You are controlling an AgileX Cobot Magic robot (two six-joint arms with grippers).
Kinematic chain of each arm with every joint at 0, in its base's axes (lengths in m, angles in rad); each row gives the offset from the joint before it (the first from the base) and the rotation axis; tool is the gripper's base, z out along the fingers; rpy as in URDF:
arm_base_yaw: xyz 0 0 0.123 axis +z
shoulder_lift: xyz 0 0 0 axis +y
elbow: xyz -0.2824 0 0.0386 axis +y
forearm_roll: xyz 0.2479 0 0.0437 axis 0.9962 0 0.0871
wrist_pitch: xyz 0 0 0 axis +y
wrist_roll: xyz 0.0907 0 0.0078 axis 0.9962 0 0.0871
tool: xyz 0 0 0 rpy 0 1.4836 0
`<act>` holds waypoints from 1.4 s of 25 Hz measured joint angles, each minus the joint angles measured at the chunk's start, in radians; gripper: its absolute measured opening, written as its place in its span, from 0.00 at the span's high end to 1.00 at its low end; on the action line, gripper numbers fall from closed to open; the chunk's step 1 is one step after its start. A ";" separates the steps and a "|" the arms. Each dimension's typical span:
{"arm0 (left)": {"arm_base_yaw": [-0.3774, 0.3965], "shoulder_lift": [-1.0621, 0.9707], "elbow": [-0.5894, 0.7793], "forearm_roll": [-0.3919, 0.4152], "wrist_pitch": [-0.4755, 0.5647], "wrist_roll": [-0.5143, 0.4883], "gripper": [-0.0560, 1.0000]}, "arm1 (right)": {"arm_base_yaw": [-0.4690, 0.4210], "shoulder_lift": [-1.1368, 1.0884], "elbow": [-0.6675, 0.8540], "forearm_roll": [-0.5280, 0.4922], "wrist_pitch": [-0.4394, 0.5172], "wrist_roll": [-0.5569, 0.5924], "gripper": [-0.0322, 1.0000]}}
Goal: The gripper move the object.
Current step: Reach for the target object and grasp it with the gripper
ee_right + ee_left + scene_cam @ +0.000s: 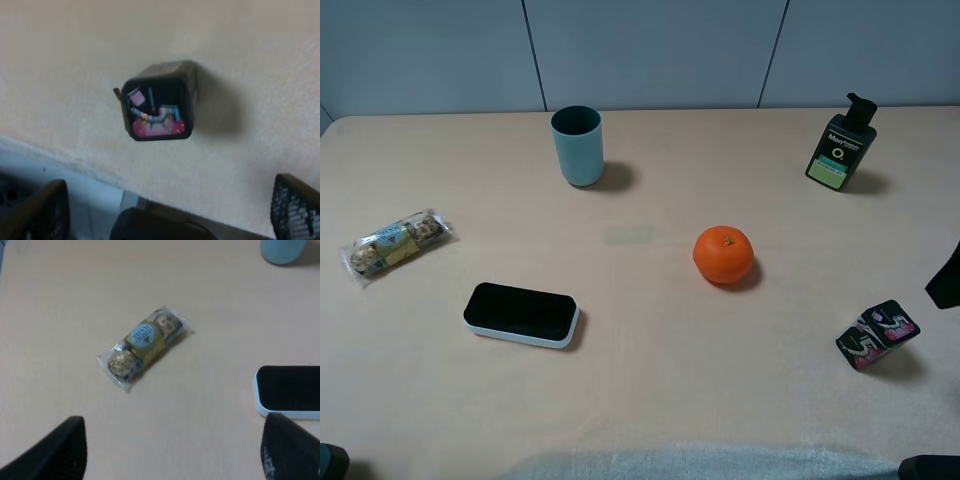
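small black box point(877, 335) with a pink, white and teal "5" print. location: on the table point(650, 380), towards its near right corner, well apart from the orange point(723, 254) and the pump bottle point(840, 145). it sits askew to the table edge.

right gripper point(167, 200): fingers spread wide, nothing between them; it hovers off the box point(159, 107) and does not touch it.

left gripper point(172, 450): fingers spread, holding nothing, held back from the wrapped chocolates point(145, 347).

progress: judged not begun. the box rests on the table, ungripped. left to do: lower onto it, pinch it, lift it, and set it down elsewhere; where is not stated.

surface: pale beige tabletop, matt, smooth, lightly textured up close.

also on it: blue-grey cup point(577, 145), upright, at the back; flat black-and-white case point(521, 314), near left; the chocolates at the left.

room: plain grey wall panels point(650, 50) with thin seams behind the table; even, soft light.
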 joint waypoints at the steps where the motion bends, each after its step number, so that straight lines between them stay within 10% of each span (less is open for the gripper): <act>1: 0.000 0.000 0.000 0.000 0.000 0.000 0.27 | 0.000 0.000 0.001 0.001 -0.002 -0.001 0.38; 16: 0.000 0.000 0.000 0.000 0.000 0.000 0.27 | 0.201 -0.001 0.064 -0.119 -0.050 0.042 0.39; 35: 0.000 0.000 0.000 0.000 0.000 0.000 0.27 | 0.209 0.108 0.116 -0.098 -0.224 0.104 0.40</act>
